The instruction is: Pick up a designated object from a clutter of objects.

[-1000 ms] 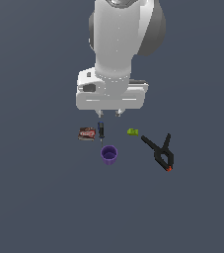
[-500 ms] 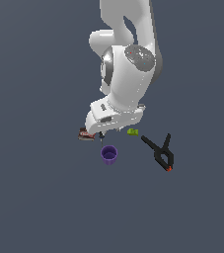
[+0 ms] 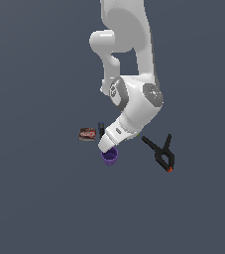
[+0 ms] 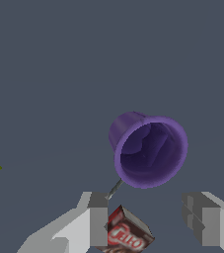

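Two fingers (image 4: 97,217) of the gripper (image 4: 150,222) sit wide apart, purple cup (image 4: 149,150) at their 12 o'clock, probably lining up a grab.

purple cup (image 4: 150,150) upright, mouth open, empty; red-brown packet (image 3: 87,134) flat nearby, screwdriver (image 3: 101,128) between, black clamp (image 3: 161,153) apart.
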`<state>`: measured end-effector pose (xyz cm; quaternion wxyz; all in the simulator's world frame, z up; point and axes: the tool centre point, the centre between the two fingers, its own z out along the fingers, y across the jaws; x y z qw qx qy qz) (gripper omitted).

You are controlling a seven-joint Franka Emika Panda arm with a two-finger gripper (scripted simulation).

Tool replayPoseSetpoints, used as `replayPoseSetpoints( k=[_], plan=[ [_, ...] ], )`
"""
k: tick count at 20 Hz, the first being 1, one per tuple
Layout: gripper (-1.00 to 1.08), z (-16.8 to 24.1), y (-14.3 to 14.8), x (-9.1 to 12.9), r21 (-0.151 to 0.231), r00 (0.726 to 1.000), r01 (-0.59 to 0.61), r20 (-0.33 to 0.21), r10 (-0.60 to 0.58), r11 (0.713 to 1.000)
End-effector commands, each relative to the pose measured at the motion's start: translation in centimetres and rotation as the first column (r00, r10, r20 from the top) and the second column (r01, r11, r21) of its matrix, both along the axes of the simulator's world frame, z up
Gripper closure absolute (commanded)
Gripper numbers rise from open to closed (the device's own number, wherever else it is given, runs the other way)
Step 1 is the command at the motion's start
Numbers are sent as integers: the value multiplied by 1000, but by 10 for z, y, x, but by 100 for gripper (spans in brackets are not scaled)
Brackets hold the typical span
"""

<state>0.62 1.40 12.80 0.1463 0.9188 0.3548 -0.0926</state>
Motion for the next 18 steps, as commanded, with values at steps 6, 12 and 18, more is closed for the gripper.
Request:
replayPoseSetpoints(
  k=[6, 12, 18],
  plan=[
    [-20, -28, 6, -3, -25, 992, -120, -40, 119, 993],
    [-20, -31, 6, -4, -25, 992, -123, -43, 122, 992],
    [-20, -50, -1, -6, -25, 991, -128, -44, 127, 991]
  ],
)
